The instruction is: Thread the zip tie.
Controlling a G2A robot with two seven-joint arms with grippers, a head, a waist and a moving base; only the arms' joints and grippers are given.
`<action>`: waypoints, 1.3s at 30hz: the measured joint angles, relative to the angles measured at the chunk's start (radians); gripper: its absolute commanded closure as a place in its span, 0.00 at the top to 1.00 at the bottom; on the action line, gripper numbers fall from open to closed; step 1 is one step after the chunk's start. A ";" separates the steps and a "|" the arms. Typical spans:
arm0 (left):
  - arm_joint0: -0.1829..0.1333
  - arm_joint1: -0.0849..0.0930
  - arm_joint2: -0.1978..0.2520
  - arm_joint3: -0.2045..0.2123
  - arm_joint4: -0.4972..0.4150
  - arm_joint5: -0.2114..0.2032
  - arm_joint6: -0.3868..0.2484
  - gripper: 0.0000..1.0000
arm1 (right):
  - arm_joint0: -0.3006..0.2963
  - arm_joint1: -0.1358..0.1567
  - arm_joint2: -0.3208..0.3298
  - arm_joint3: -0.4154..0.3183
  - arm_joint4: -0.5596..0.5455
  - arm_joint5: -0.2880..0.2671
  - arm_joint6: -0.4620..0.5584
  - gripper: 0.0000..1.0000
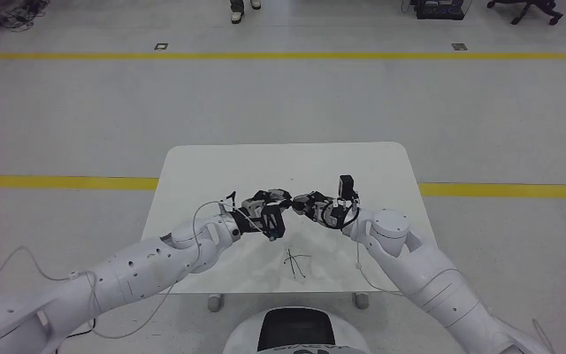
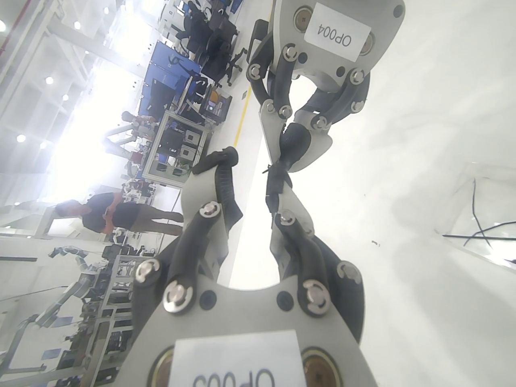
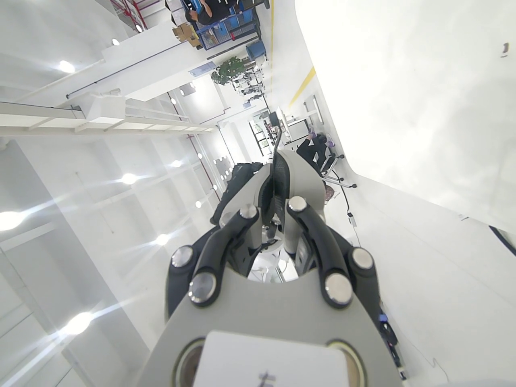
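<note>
**Two claws tip to tip over one zip tie**

1. Several spare black ties (image 1: 296,263), nearest the robot. They lie crossed over one another on the white table (image 1: 203,177), near its front edge and well apart from both claws. In the left wrist view they rest on a piece of clear plastic.

2. Left gripper (image 2: 250,171), over the middle of the table. Its claw is partly open with nothing between the fingers. The tip of one finger (image 2: 278,187) touches the tip of the opposite claw.

3. Right gripper (image 2: 282,159), facing the left one, tip to tip. Its claw is closed tight on the zip tie (image 3: 276,155), a thin black strip. The strip is pinched between the pads and runs out past the fingertips.

4. Yellow floor line (image 1: 80,182), beyond the table on both sides.
</note>
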 measured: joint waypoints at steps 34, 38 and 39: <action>-0.017 -0.010 0.000 -0.009 0.000 -0.087 -0.022 0.15 | -0.013 -0.027 0.036 -0.006 -0.050 0.019 0.010 0.00; -0.019 -0.011 0.000 -0.010 0.000 -0.096 -0.026 0.13 | -0.014 -0.030 0.040 -0.005 -0.053 0.020 0.013 0.00; -0.020 -0.012 0.000 -0.011 0.000 -0.099 -0.027 0.12 | -0.014 -0.031 0.041 -0.004 -0.054 0.021 0.013 0.00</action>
